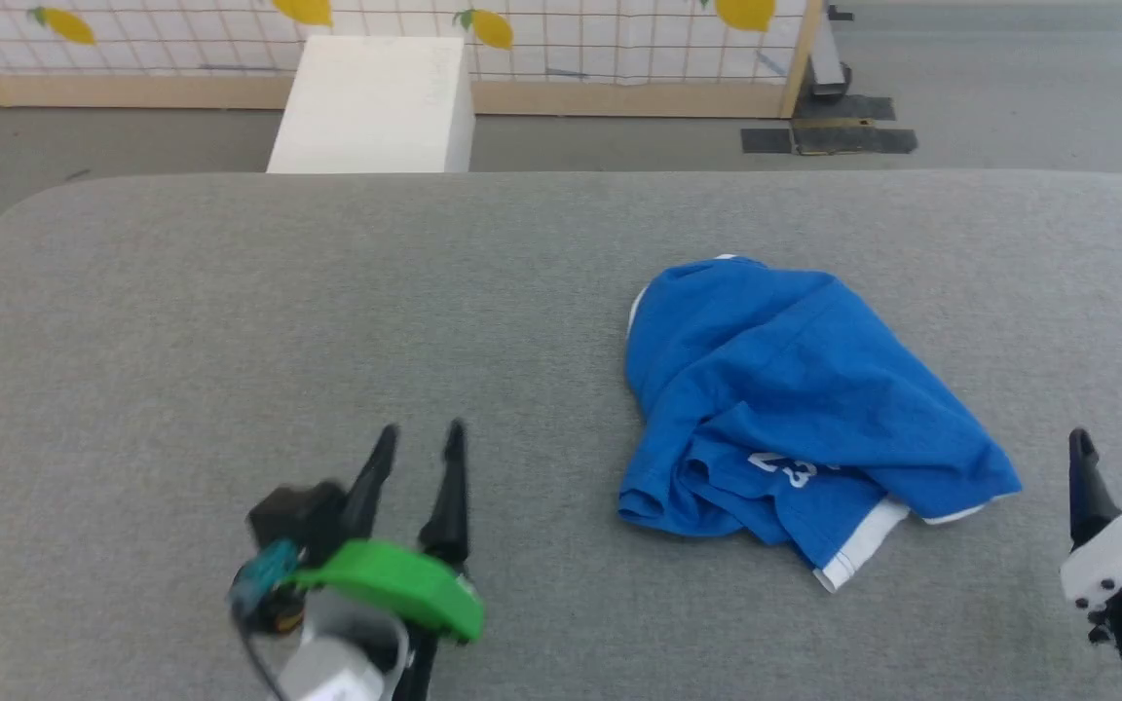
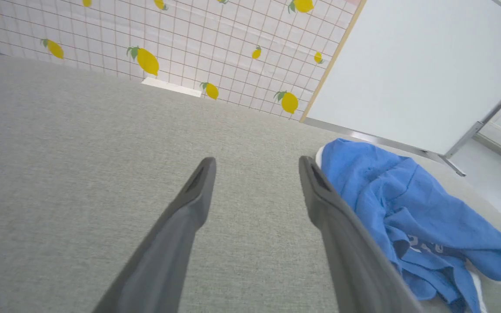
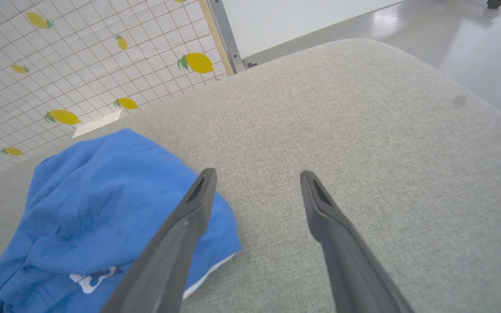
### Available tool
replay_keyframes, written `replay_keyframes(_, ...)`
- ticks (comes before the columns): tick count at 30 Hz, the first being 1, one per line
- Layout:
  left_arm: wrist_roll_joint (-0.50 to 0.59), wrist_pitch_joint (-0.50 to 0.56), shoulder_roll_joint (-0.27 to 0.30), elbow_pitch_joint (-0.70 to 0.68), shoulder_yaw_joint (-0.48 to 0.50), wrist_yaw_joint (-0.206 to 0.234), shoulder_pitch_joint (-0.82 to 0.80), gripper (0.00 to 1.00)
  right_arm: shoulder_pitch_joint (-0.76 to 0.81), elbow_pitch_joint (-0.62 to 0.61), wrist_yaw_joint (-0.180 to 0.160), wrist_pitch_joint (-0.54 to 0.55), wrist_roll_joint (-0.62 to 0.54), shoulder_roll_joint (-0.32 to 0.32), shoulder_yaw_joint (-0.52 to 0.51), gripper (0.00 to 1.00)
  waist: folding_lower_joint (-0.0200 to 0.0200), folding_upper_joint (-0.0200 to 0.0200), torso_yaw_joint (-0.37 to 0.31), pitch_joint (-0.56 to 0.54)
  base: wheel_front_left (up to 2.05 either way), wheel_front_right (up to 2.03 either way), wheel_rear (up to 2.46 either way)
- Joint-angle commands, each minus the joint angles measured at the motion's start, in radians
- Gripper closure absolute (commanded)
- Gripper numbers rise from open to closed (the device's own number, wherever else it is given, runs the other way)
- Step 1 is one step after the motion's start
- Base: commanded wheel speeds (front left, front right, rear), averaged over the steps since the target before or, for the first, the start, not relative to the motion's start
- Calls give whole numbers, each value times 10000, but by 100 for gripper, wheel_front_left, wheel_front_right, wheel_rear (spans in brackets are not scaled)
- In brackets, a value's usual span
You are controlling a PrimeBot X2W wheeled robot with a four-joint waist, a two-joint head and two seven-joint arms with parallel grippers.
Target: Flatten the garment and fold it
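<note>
Progress: nothing done yet | I see the garment [image 1: 795,409] crumpled on the table [image 1: 230,321] (right of centre) | left gripper [image 1: 420,443] and right gripper [image 1: 1111,458] both spread, empty | flattening and folding remain.

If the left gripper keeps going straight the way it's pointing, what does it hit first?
Probably the lemon-patterned board beyond the grey table: bare cloth lies ahead of the left gripper, whose fingers are open. The blue shorts sit off to its right, outside that line. Height above the cloth is unclear.
</note>
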Motion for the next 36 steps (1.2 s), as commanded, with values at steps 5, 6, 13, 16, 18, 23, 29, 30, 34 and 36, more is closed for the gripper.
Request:
replay_keyframes(5,-1064,2581,-43,469,-1074,24,-1727,0,205,322,-15,-206,480,12,349,0,0,-1,-851,288,0,0,0)
replay_keyframes(6,-1311,3176,-43,605,-1310,127,-2002,0,175,421,-15,-197,600,13,463,0,0,-1,-1024,369,0,0,0)
replay_keyframes(13,-874,6007,157,2045,-2488,679,-3021,0,-37,891,-15,-470,950,13,846,0,0,-1,-2026,896,0,0,0)
replay_keyframes(16,-835,6602,310,2464,-2612,801,-3021,0,-67,1054,-15,-637,1001,13,835,0,0,-1,-2251,1074,0,0,0)
replay_keyframes(18,-1101,6540,284,2451,-2477,707,-2945,95,-59,1133,-15,-759,1014,14,772,0,0,-1,-2264,1126,0,0,0)
replay_keyframes(23,-1387,5644,426,2042,-1787,726,-3241,100,-34,1339,-15,-916,997,14,666,0,0,-1,-1899,1078,0,0,0)
replay_keyframes(29,-1233,4694,1129,1128,-827,874,-4503,100,-174,1467,-15,-971,934,14,968,0,0,-1,-1211,738,0,0,0)
replay_keyframes(30,-1174,4631,1239,955,-759,886,-4644,100,-190,1484,-15,-955,931,14,1041,0,0,-1,-1119,688,0,0,0)
replay_keyframes(34,-1047,4747,1477,233,-858,867,-4552,100,-192,1552,-15,-934,896,14,1257,0,0,-1,-709,449,0,0,0)
replay_keyframes(36,-1084,5295,1555,-123,-1233,976,-3496,100,-137,1611,-15,-951,902,14,1346,0,0,-1,-482,316,0,0,0)
